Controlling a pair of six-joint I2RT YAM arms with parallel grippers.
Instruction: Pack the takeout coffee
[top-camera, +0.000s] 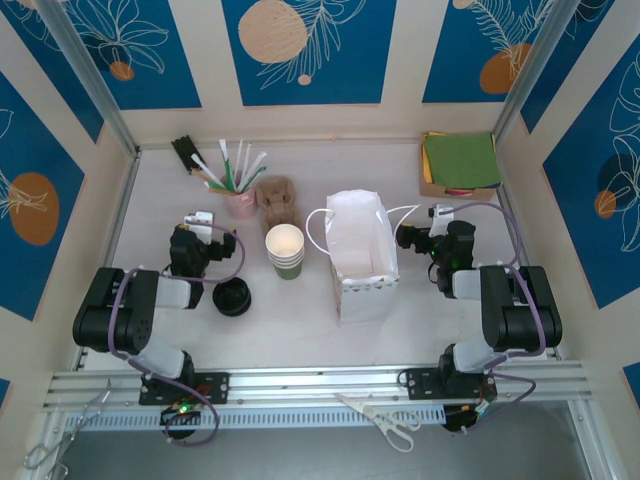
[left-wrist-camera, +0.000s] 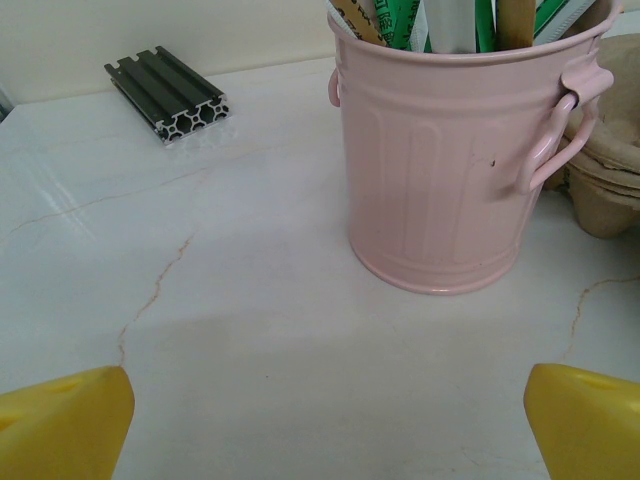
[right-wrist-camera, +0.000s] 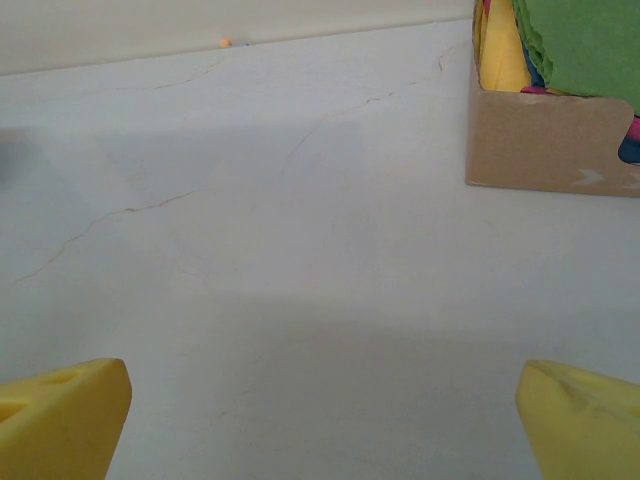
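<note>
Top view: the white bag (top-camera: 360, 255) stands open near the middle of the table (top-camera: 300, 330). A stack of lidless green cups (top-camera: 285, 250) is just beside it at 9 o'clock. A short pile of black cup lids (top-camera: 232, 297) sits at 8 o'clock from that stack, upright on the table and apart from everything else. The left gripper (top-camera: 200, 218) is near it at 11 o'clock, holding nothing. The right gripper (top-camera: 440, 212) is at 3 o'clock from the bag, also holding nothing. A pink bucket (top-camera: 240, 203) of straws stands at 11 o'clock and a brown cup carrier (top-camera: 278, 195) at 12 o'clock from the stack. A napkin box (top-camera: 460, 165) is at the far right.

Left wrist: my yellow fingertips (left-wrist-camera: 60, 425) are spread to the bottom corners with bare table between them. The bucket is ahead at 1 o'clock, the carrier is touching the frame edge at 3 o'clock, and a black rail piece (left-wrist-camera: 168, 95) lies at 11 o'clock.

Right wrist: the fingertips (right-wrist-camera: 585, 420) are again spread wide over bare table. The napkin box is at 2 o'clock.
</note>
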